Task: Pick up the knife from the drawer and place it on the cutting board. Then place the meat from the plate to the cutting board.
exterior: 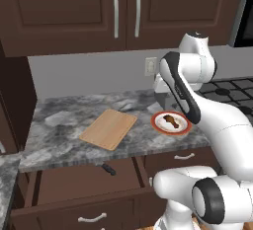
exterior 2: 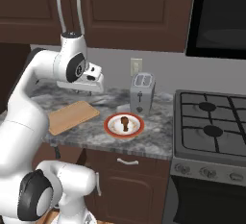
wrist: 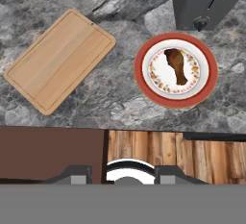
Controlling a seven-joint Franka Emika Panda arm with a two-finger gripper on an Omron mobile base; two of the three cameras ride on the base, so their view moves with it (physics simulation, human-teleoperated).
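Showing one knife [exterior: 108, 169], probably.

I see the cutting board [exterior: 108, 129] bare on the grey counter [exterior: 59, 125], the plate [exterior: 171, 122] holding the meat [exterior: 169, 120] beside it. Below, the drawer [exterior: 89, 182] stands pulled out, the knife [exterior: 108, 169] lying inside.

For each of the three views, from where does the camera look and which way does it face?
Left base view: behind the arm, left, facing the counter; arm at right; board, plate, open drawer with knife.
Right base view: behind, right; arm at left; toaster, stove.
Hand view: looks straight down on the counter; gripper tips at the bottom.
All three share board, plate and meat.
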